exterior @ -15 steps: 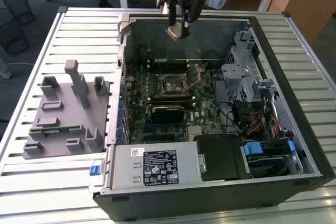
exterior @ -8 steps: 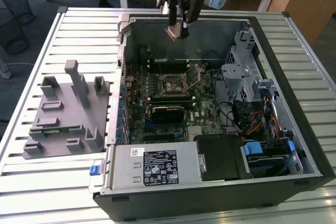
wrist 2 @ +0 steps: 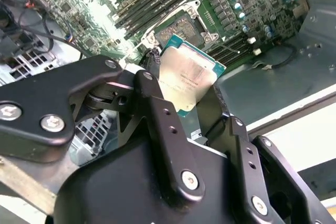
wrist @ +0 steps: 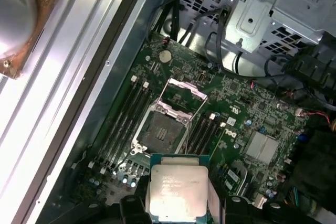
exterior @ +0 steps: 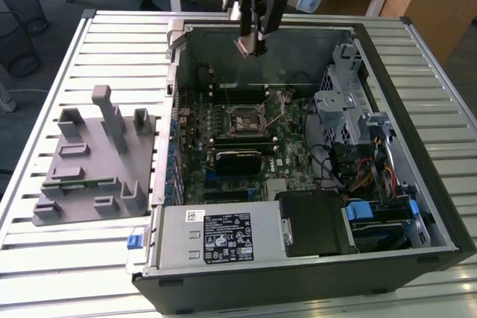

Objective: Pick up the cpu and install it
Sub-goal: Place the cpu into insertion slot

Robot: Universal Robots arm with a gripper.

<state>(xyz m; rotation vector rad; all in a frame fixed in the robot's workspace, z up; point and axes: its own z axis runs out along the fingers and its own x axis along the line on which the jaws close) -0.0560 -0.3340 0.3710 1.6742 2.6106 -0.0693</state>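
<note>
While the pincer (exterior: 250, 48) clamps the cpu (wrist: 176, 191) above the open computer case (exterior: 298, 57), that case lies on a slatted bench (exterior: 119, 42), apparently in an office.

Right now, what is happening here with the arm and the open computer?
The arm's gripper is shut on the cpu, gripping the flat chip by its edges between the fingers. It hangs above the open computer case, over the motherboard. The socket below looks empty, with its metal frame lifted, so the cpu is picked up but not yet installed.
</note>
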